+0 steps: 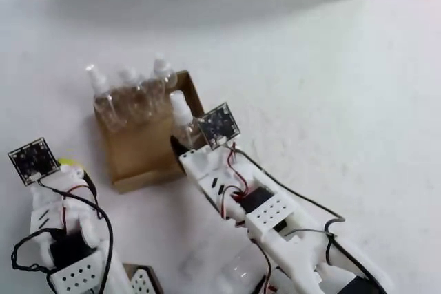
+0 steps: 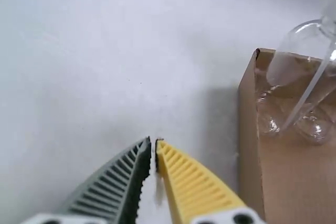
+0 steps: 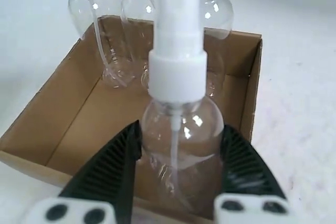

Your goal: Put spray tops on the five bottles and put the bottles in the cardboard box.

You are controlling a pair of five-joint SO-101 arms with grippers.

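Currently, the right gripper [image 3: 181, 135] pinches an upright, spray-topped clear bottle [image 3: 178, 103] between its black fingers [image 3: 113, 166], over the near end of the cardboard box [image 3: 73, 108]. Three more capped bottles [image 3: 92, 9] stand beyond the fingertips at the box's far end. The left gripper [image 2: 153, 145] has its fingers pressed together, with the box wall just beside the yellow finger [image 2: 189, 182].

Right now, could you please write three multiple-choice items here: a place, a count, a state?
1. Where is the bottle in the right gripper? A at the cardboard box; B at the table's far edge; C lying flat.
2. How many other bottles stand in the box? A one; B three; C five.
3. The left gripper is: A shut, empty; B wide open; C holding a spray top.
Answers: A, the box lies behind it; B, three at its far end; A, fingers meet on nothing.
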